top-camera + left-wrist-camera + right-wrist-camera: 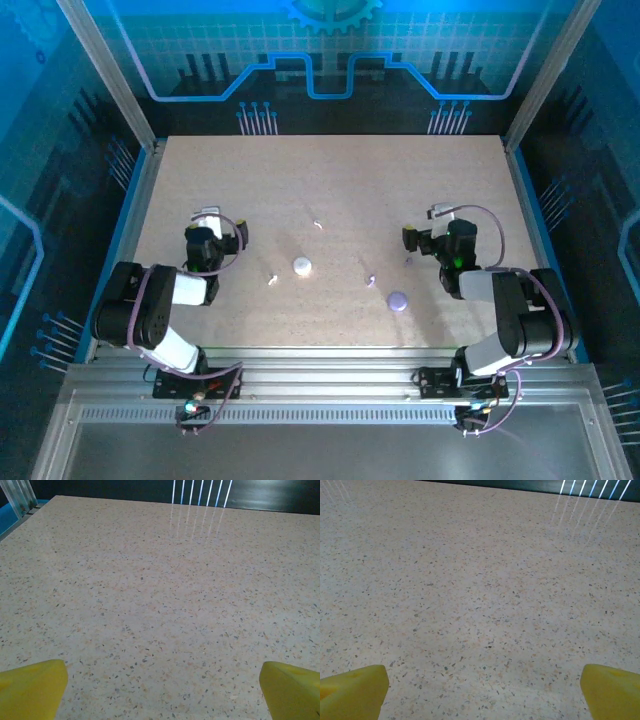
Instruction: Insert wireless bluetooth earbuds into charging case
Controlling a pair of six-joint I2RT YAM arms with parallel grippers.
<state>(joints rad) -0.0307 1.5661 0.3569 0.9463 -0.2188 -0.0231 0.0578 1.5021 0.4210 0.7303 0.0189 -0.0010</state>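
Zero earbuds (pixel 318 224) seated: they lie loose on the counter (pixel 330 180), apart from the charging case (pixel 302 266) near its middle. Left claw (pixel 162 690) and right claw (pixel 482 690) spread wide, empty. Whole job pending.

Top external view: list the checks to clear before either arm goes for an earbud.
1. Left claw open, nothing between its fingers: ok.
2. Right claw open, nothing between its fingers: ok.
3. Charging case lying apart from both claws, nothing on top of it: ok.
4. Earbuds located: small white bits lie loose around the case, but too small to tell which are earbuds: cannot tell.
5. Case lid open and ready to receive: cannot tell.
6. Round lavender piece near the right arm identified: cannot tell.
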